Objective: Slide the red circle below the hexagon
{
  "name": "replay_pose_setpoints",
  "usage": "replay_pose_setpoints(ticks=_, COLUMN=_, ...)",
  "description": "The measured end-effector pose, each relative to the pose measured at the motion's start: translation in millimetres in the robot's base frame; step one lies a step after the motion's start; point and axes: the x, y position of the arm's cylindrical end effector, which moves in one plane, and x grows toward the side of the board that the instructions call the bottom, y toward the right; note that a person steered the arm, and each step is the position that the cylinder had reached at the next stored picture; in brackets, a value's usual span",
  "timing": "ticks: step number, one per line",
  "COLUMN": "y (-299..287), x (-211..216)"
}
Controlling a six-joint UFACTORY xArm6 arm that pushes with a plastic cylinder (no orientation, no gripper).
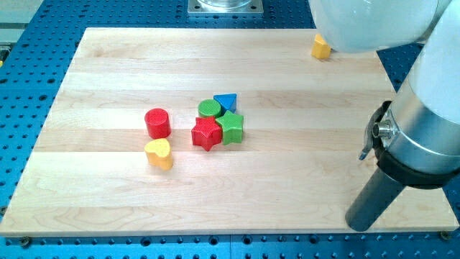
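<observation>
Tip [357, 224] at lower right, far from upright red circle [157, 123].

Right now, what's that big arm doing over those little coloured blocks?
I'm a robot arm that pushes blocks with a rod. My tip rests near the board's lower right edge, far from all blocks. The red circle I must slide sits untouched left of a cluster, above a yellow heart.
</observation>
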Motion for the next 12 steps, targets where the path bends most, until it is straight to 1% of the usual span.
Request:
replay_pose_setpoints(ticks=1, y=-59.1, x=0.1)
replay_pose_setpoints(ticks=3, y=-59.8, x=0.1)
replay_pose_setpoints(ticks=5, y=-159.6, x=-39.6)
replay_pose_setpoints(ticks=6, y=-228.2, x=-61.2)
replay_pose_setpoints(ticks=7, y=-261.7, x=-97.0)
replay_pose_setpoints(ticks=8, y=-257.3, x=-152.7)
replay_pose_setpoints(ticks=9, y=-276.2, x=-152.9)
replay_pose_setpoints(ticks=10, y=-308.8, x=-174.8)
replay_pose_setpoints(ticks=11, y=-310.9, x=-229.9)
replay_pose_setpoints(ticks=12, y=-350.1, x=-219.3)
